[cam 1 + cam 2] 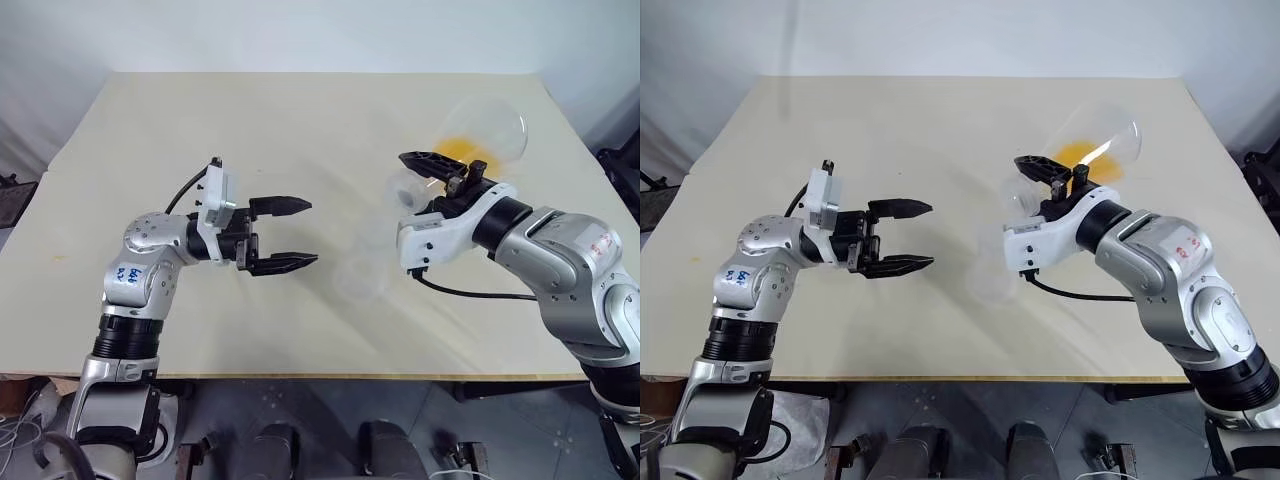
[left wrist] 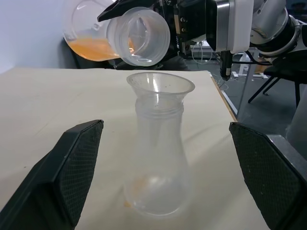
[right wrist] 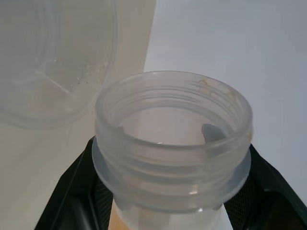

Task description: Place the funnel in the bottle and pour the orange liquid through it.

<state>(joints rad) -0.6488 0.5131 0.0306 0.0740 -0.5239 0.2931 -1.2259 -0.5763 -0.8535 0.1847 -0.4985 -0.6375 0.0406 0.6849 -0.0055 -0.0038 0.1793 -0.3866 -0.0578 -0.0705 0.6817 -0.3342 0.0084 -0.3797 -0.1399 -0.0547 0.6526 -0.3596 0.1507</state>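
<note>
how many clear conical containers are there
2: the bottle stands on the table with the funnel in its neck; a flask holding the orange liquid is tilted above it in the right tool.

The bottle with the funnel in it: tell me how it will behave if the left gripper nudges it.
The bottle looks light: thin clear plastic and nearly empty, so a nudge would probably slide it. Its wide base should resist tipping, though the funnel seated in its neck may wobble or lift out. The open left gripper stands apart from it.
</note>
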